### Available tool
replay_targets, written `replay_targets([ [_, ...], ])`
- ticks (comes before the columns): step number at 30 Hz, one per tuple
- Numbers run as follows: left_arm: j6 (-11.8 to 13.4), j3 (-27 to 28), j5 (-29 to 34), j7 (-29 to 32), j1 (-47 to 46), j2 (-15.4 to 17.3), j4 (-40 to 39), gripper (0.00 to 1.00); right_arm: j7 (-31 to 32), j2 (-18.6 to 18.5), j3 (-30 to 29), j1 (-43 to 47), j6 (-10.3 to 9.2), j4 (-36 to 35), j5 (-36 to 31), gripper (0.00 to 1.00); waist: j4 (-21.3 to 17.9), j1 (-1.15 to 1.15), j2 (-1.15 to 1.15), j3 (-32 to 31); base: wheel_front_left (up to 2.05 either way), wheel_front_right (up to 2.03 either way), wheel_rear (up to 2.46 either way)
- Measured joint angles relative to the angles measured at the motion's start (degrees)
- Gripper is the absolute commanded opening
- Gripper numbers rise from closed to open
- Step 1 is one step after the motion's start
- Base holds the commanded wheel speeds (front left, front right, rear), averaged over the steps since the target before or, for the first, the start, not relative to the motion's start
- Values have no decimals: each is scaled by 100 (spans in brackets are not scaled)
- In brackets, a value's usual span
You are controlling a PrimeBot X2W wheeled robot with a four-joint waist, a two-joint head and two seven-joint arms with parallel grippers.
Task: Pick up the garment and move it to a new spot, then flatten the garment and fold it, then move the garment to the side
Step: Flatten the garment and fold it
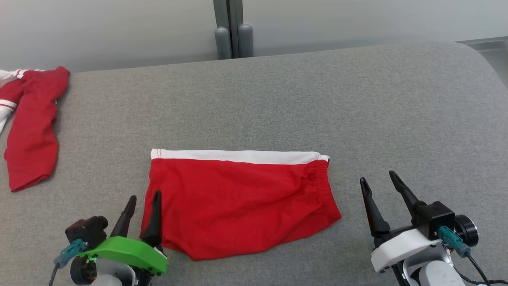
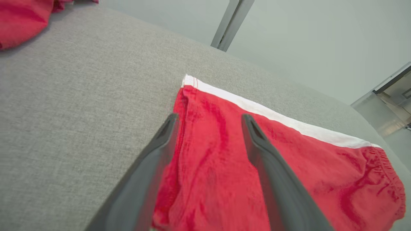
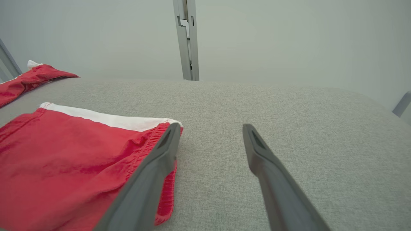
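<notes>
The garment (image 1: 238, 202) lies on the table (image 1: 357, 99); spare cloth (image 1: 31, 127) far left.

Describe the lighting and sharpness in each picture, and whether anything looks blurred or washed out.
Head view: soft, even light, sharp, faint shadow under the red shorts; the grey surface bows at its far edge. Left wrist view: the left gripper is blurred, the shorts look washed pinkish. Right wrist view: the right gripper is soft-edged, no glare.
</notes>
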Motion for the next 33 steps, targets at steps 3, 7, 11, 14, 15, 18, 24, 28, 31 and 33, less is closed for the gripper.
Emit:
replay_targets([
  [3, -11, 396, 490, -1, 113, -130, -321, 100, 2, -1, 0, -21, 0, 76, -9, 100, 24, 0, 0, -28, 0, 0, 0],
  [7, -98, 735, 1034, 0, 272, -316, -644, 100, 54, 0, 153, -64, 0, 177, -8, 100, 56, 0, 0, -74, 0, 0, 0],
  [11, -199, 1010, 1451, 0, 481, -532, -818, 100, 165, 1, 388, -194, 0, 335, 63, 100, 90, 0, 0, -121, 0, 0, 0],
  [14, -266, 1118, 1568, 0, 605, -657, -824, 100, 280, -1, 497, -320, 0, 534, 135, 100, 124, 0, 0, -129, 0, 0, 0],
  [15, -294, 1135, 1605, 0, 642, -694, -808, 100, 319, 1, 536, -380, 0, 622, 180, 100, 142, 0, 0, -129, 0, 0, 0],
  [18, -346, 1179, 1705, 0, 660, -789, -782, 100, 423, 2, 612, -538, 0, 892, 308, 100, 204, 0, 0, -123, 0, 0, 0],
  [24, -407, 1269, 1786, 0, 660, -902, -744, 100, 616, 2, 684, -788, 0, 1566, 475, 100, 354, 0, 0, -96, 0, 0, 0],
  [28, -419, 1355, 1862, 0, 660, -951, -776, 100, 695, 4, 724, -965, 0, 2039, 511, 100, 439, 0, 0, -57, 0, 0, 0],
  [31, -435, 1405, 1903, 0, 660, -978, -804, 100, 822, 2, 749, -1083, 0, 2382, 524, 100, 478, 0, 0, -20, 0, 0, 0],
  [33, -437, 1432, 1937, 0, 660, -1005, -814, 100, 871, 1, 860, -1172, 0, 2532, 634, 91, 493, 0, 0, 6, 0, 0, 0],
])
